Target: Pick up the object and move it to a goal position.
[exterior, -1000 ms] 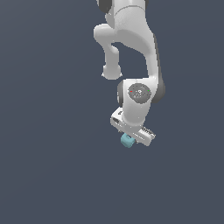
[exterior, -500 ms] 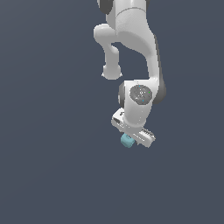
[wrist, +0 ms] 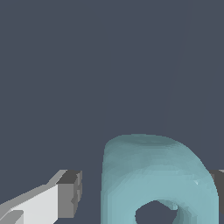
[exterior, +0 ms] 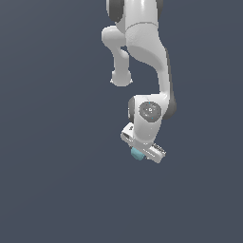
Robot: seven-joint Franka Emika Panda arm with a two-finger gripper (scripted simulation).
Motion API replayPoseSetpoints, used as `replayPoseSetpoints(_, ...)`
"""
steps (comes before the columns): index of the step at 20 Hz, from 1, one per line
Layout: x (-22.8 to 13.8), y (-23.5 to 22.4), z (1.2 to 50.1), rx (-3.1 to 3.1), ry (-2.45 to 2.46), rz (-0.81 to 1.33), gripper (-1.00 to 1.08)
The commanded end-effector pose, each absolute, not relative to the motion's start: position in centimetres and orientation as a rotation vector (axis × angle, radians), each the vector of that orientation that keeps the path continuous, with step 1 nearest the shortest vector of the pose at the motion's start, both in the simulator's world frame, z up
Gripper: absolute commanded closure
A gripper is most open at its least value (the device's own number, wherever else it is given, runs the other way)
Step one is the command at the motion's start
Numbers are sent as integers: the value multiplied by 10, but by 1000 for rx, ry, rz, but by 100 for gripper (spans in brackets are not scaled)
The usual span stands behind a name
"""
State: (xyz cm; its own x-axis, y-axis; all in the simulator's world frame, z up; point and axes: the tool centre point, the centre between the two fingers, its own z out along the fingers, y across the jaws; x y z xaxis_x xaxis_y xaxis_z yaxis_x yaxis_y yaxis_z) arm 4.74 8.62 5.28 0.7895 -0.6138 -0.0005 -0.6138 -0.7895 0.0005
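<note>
In the wrist view a grey-tipped finger (wrist: 69, 192) is seen apart from the teal object (wrist: 153, 175) (rounded, with a dark hole), whose far side meets the other finger, so the gripper (exterior: 142, 154) cannot be judged clenched or released.

No text, label, brand, number or sign can be read in either view. The arm's white shell (exterior: 142, 52) carries small dark marks near the gripper, and the teal block (wrist: 157, 179) has a plain surface without any markings.
</note>
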Motion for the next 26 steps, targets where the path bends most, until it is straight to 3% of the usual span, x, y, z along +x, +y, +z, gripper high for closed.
replayPoseSetpoints(1,47,86,43,2971,-1020,0,-92)
replayPoseSetpoints(6,49,87,40,2971,-1020,0,-92)
replayPoseSetpoints(7,49,87,40,2971,-1020,0,108)
replayPoseSetpoints(26,43,90,59,2971,-1020,0,108)
